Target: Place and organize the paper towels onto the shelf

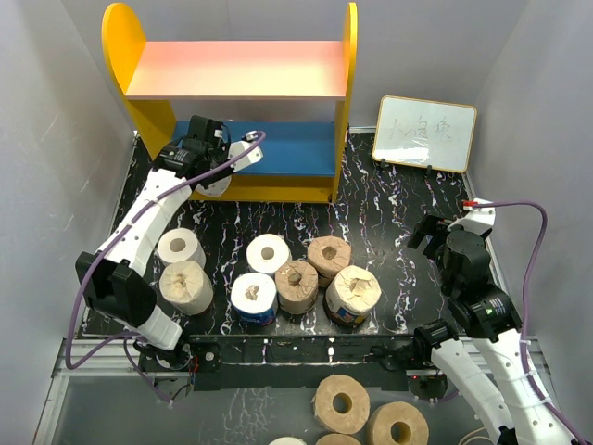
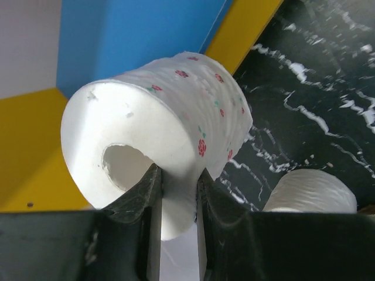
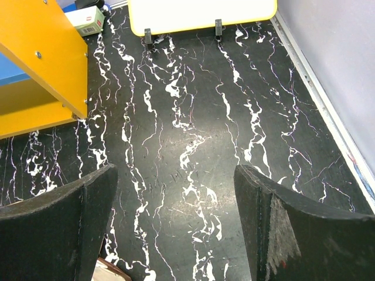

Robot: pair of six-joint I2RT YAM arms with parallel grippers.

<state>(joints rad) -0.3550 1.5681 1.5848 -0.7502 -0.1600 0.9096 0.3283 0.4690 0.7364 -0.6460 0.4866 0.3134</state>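
Note:
My left gripper (image 1: 225, 169) is shut on a white paper towel roll with small red flowers (image 2: 170, 111). One finger sits inside the hollow core and the other outside the wall. It holds the roll at the front left of the shelf (image 1: 232, 83), by the blue lower board (image 1: 287, 148) and yellow side panel (image 2: 29, 146). Several rolls stand on the black table: white ones (image 1: 181, 247) (image 1: 268, 252), tan ones (image 1: 185, 285) (image 1: 296, 286) (image 1: 329, 255), a blue-wrapped one (image 1: 253, 298) and a dark-labelled one (image 1: 352, 294). My right gripper (image 1: 428, 232) hangs open over bare table at the right, holding nothing (image 3: 176, 175).
A small whiteboard (image 1: 425, 133) leans at the back right, beside the shelf's right panel (image 3: 41, 52). Wider bare tan rolls (image 1: 341, 403) (image 1: 397, 426) lie below the table's near edge. Grey walls close in both sides.

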